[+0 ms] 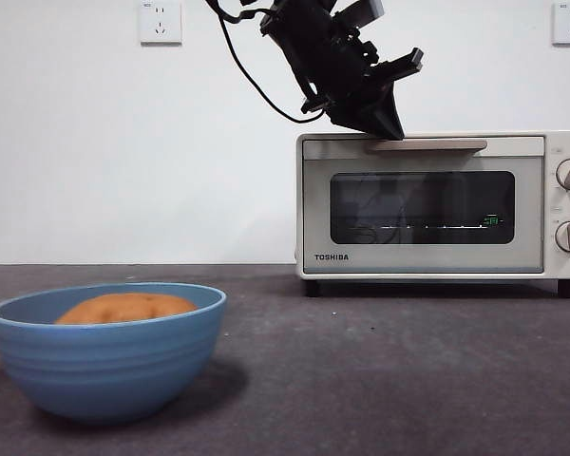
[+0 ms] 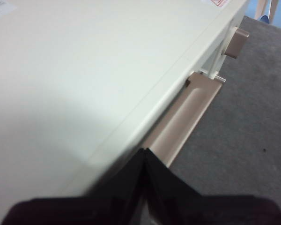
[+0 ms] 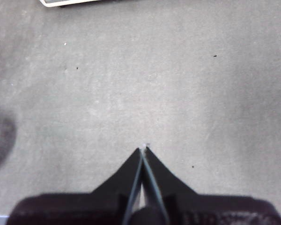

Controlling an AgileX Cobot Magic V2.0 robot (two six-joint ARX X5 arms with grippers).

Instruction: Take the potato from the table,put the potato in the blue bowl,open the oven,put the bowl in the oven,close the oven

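Nearest, bowl (image 1: 107,353) holds potato (image 1: 126,307); left hand (image 1: 388,123), jaws together, sits above oven (image 1: 437,204) handle (image 1: 426,145).

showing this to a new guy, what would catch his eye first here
Most striking is the left gripper, jaws shut, dropping in from above onto the oven top, just behind its beige handle; the door is closed. Next is the blue bowl near the camera with the potato in it. The right gripper hangs shut over bare table.

Oven (image 1: 437,204) door – glossy glass; table (image 1: 408,380) – matt.
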